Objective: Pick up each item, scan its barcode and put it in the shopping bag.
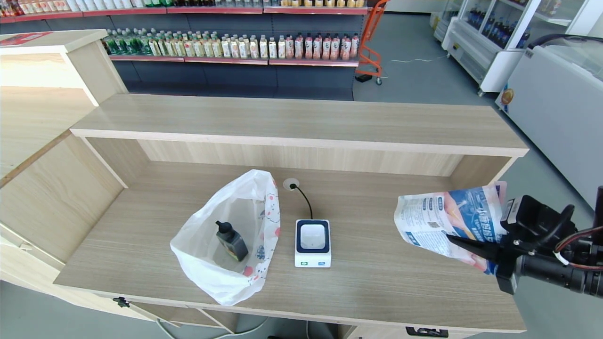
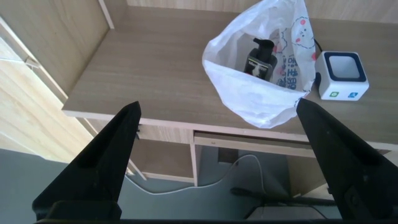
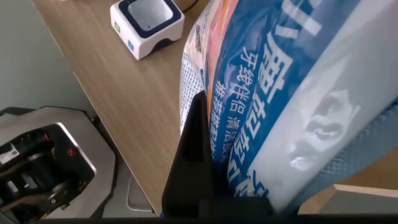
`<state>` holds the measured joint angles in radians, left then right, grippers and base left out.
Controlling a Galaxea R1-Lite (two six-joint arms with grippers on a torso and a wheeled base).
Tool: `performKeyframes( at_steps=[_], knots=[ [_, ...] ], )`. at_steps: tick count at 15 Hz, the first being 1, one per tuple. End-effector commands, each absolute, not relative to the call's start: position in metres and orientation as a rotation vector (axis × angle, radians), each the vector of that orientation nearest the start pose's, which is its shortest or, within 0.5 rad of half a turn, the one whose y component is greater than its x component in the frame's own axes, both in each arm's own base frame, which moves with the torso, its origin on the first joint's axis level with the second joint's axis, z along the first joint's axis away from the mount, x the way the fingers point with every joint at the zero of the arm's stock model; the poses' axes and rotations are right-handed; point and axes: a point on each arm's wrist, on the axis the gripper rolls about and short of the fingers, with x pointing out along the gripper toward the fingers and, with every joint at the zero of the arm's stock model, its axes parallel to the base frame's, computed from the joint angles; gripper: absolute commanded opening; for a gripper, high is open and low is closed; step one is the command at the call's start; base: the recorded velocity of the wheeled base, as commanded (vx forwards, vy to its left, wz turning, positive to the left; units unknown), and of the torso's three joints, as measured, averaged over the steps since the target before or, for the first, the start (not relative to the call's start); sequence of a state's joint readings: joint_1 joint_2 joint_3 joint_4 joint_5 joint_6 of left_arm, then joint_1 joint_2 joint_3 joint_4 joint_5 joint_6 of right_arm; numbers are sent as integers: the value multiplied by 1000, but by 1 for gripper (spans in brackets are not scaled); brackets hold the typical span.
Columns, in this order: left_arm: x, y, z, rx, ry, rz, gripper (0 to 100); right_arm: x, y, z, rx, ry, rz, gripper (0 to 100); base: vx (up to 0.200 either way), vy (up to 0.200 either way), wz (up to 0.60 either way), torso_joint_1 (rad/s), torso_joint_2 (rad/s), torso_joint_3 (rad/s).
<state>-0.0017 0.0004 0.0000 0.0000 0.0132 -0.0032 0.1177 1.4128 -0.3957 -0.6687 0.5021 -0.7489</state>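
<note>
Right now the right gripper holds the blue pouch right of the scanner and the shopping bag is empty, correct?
No: the shopping bag is not empty; a dark pump bottle sits inside it, as the head view shows. The right gripper does hold the blue pouch right of the scanner.

The head camera sits high and looks forward and down over the whole wooden surface (image 1: 377,292) from a fair way off, with shop shelves (image 1: 226,60) behind. The left wrist camera hangs outside the surface's near edge and above it. It looks between the spread left fingers (image 2: 99,165) across to the shopping bag (image 2: 255,93) and the scanner (image 2: 343,74), both of which the head view shows mid-surface. The right wrist camera is pressed close behind the pouch (image 3: 298,93), along one of the right fingers (image 3: 193,162). Past the pouch lie a strip of surface and the same scanner.
</note>
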Motion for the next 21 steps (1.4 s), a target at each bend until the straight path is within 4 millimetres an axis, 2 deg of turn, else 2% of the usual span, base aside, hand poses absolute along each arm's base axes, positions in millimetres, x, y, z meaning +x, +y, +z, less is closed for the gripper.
performKeyframes(
  at_steps=[1,7,10,13,14,16,18,21],
  knots=[
    [-23,0,75,-3,0,12,100,199,34,155,-645,93,709,0,0,0,0,0,0,0],
    [-23,0,75,-5,0,12,100,213,35,166,-579,90,689,0,0,200,0,2,1,2],
    [-23,0,75,-3,0,12,100,217,31,162,-550,126,673,0,0,200,0,1,2,4],
    [-23,0,75,-2,0,12,100,231,23,155,-538,167,642,0,0,200,0,-2,4,4],
    [-23,0,75,0,0,12,100,247,17,148,-526,203,630,0,0,200,0,-2,-2,-2],
    [-23,0,75,0,0,11,100,264,15,140,-517,232,628,0,0,200,0,2,0,5],
    [-23,0,75,-2,0,12,100,280,17,141,-522,224,628,0,0,0,0,0,0,0],
    [-23,0,75,0,0,12,100,286,25,129,-520,255,665,0,0,0,0,0,0,0]
  ],
)
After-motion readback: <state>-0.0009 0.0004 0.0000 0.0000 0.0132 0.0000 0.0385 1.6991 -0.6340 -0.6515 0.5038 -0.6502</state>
